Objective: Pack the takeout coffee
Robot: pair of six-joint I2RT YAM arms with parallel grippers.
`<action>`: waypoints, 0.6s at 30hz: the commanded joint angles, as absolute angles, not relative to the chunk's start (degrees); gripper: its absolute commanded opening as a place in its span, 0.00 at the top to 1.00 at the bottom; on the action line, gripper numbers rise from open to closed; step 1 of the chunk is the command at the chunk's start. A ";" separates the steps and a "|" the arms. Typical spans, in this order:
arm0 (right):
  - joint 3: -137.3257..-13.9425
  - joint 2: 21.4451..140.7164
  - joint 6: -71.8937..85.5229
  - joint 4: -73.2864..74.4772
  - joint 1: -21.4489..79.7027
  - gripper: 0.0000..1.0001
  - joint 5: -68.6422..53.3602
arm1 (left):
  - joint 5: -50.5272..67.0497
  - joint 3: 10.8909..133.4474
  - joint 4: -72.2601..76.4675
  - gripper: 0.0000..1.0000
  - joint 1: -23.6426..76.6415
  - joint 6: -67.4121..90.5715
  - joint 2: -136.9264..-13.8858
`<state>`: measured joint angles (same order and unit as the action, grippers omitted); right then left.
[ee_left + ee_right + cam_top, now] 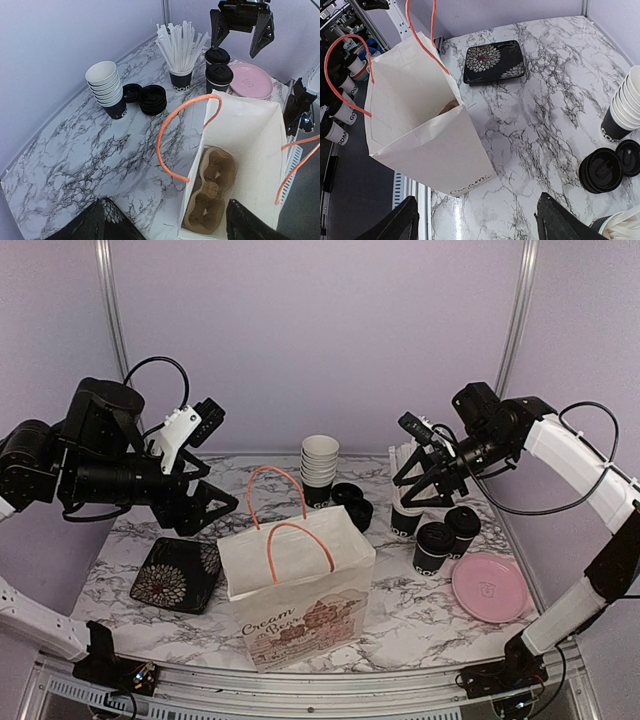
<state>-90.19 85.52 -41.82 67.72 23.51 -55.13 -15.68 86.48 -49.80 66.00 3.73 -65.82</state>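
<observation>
Marble table [410, 615]. A white paper bag [300, 585] with orange handles stands upright at near centre. A cardboard cup carrier [210, 192] lies in its bottom, slots unfilled.

Left gripper [215, 495]: jaws spread, gripping nothing, hanging left of the bag.

Right gripper [239, 41]: jaws spread, gripping nothing, hovering close to the coffees, touching neither.

Pink plate [490, 587] at near right.

Near coffee cup [435, 545] and far coffee cup [463, 525], lids on, stand together on the table right of the bag, just beside the plate.
</observation>
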 commanded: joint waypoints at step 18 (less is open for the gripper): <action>-89.65 85.11 -41.99 67.15 23.30 0.24 -55.99 | 1.18 88.05 -46.17 1.00 55.90 1.87 -78.52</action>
